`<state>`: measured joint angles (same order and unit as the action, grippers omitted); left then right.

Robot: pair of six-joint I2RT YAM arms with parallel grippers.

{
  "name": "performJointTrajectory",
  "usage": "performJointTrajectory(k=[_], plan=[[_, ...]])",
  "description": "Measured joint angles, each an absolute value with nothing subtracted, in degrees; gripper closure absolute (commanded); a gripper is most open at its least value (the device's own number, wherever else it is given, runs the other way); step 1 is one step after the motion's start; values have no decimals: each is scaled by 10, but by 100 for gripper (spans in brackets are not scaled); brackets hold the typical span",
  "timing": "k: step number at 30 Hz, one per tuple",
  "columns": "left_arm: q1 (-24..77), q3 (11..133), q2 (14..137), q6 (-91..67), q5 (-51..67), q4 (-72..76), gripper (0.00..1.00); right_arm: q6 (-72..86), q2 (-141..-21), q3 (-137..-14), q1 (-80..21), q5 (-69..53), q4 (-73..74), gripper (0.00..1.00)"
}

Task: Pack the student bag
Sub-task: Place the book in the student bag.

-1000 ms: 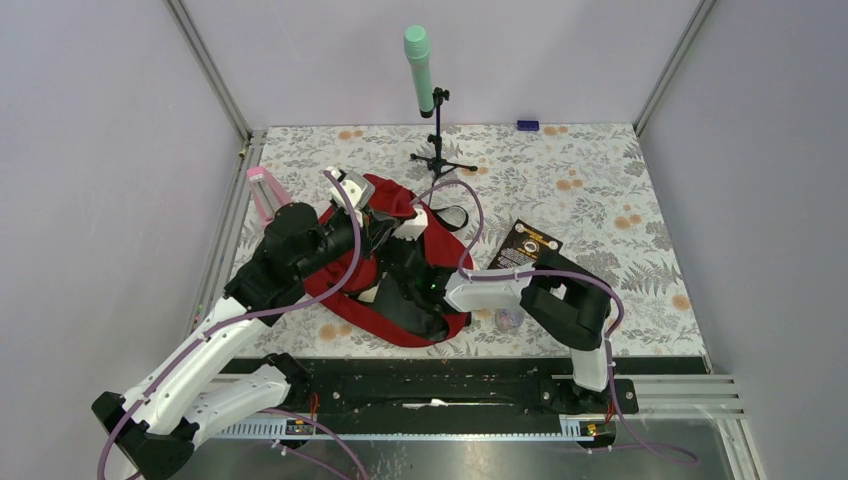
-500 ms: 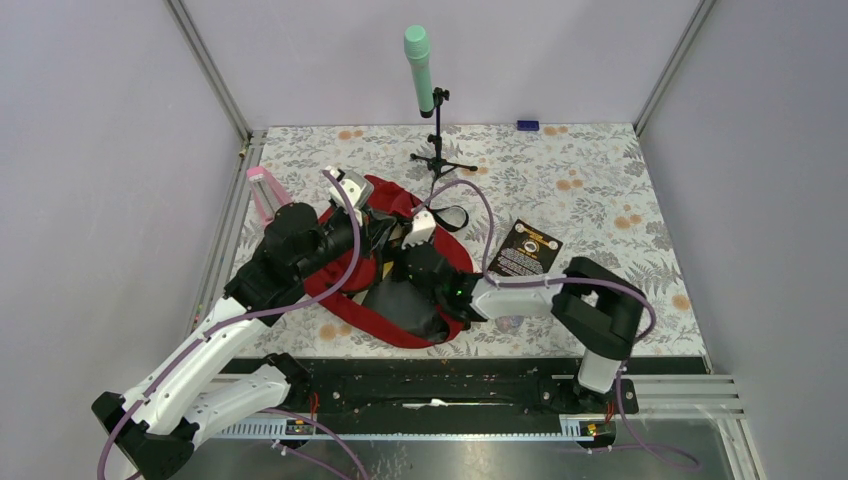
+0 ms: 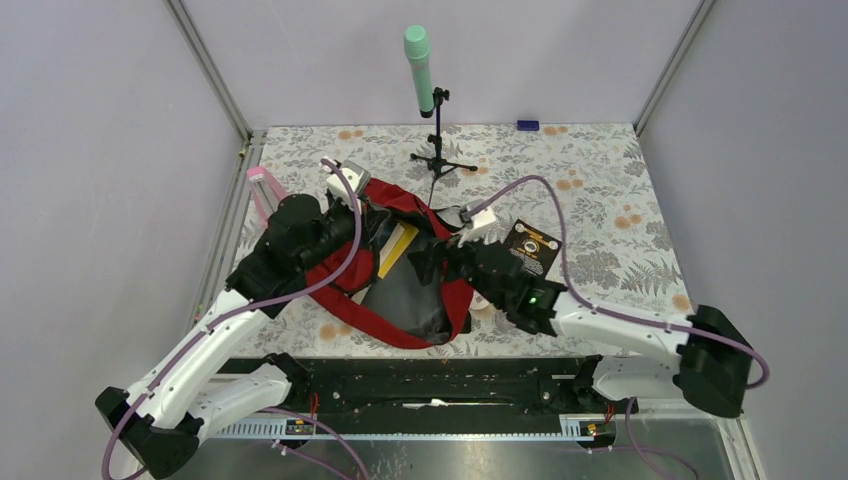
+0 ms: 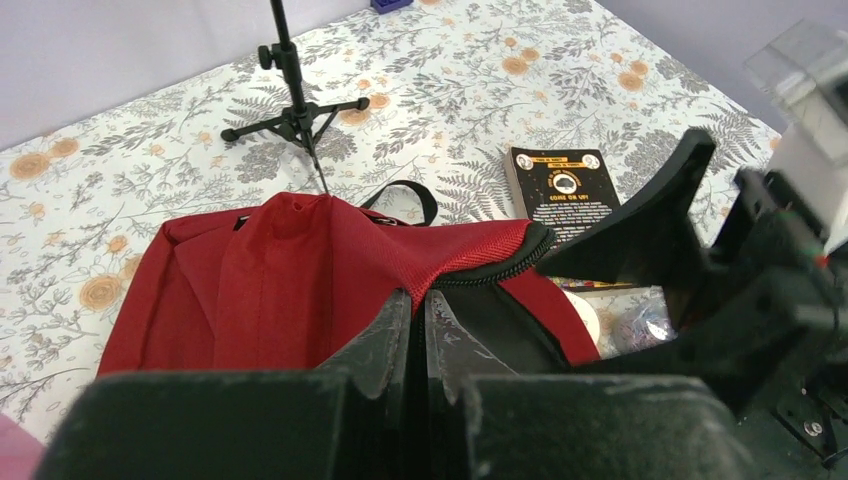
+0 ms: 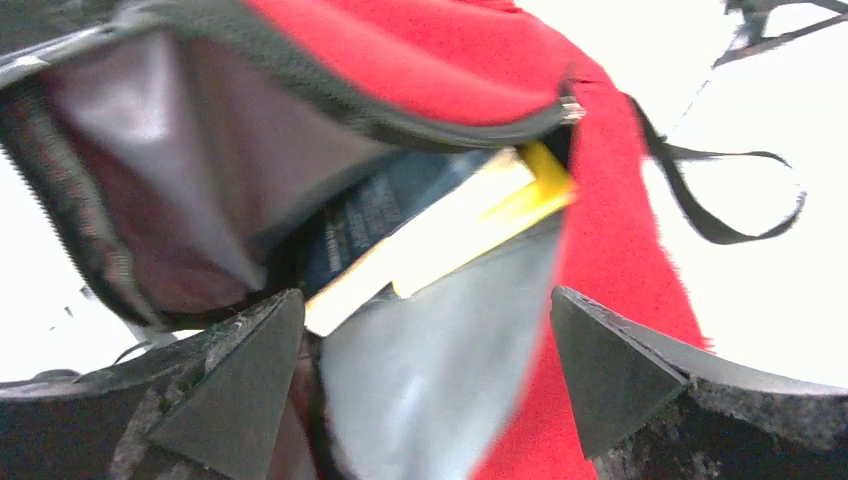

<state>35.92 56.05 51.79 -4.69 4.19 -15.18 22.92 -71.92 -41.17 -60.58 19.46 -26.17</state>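
The bag [image 3: 400, 334] lies left of centre on the floral table [image 3: 600, 170] in the top view, flat on the cloth. Its mouth gapes toward the lower right and shows the dark grey lining. A yellow book [image 5: 520, 185] lies inside the opening. In the right wrist view a dark blue book [image 5: 360, 225] lies against it, further inside. The black zipper [image 5: 400, 125] runs along the red upper lip above both. A black strap [image 5: 730, 200] loops out from the bag's top onto the table at the right of that view.

The left gripper [image 4: 420, 305] sits at the bag's upper left in the top view. Its jaws are pressed together on the red fabric right at the zipper edge, holding that lip up. The right gripper [image 5: 425, 300] is at the right side of the mouth with its jaws spread wide and nothing between them. It hangs over the grey lining.

A black card [image 3: 528, 250] lies on the cloth just right of the bag, partly under the right arm. A stand with a green mic [image 3: 418, 55] rises at the top centre, behind the bag. A pink thing [image 3: 262, 190] stands at the left edge of the table, beside the left arm. A small blue thing [image 3: 527, 125] rests at the far edge, upper right of centre.
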Motion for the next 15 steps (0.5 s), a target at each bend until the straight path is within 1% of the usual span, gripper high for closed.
performJointTrajectory(k=[4, 7, 12, 15], plan=[[347, 582, 522, -52, 39, -170, 100, 230, -652, -414, -530, 173, -143, 0], [341, 587, 522, -52, 32, -175, 100, 232, -628, -423, -459, 169, -50, 0], [335, 587, 522, -48, 17, -175, 100, 239, -633, -464, -370, 203, 106, 0], [330, 585, 523, -45, 3, -176, 100, 249, -648, -477, -333, 211, 155, 0]])
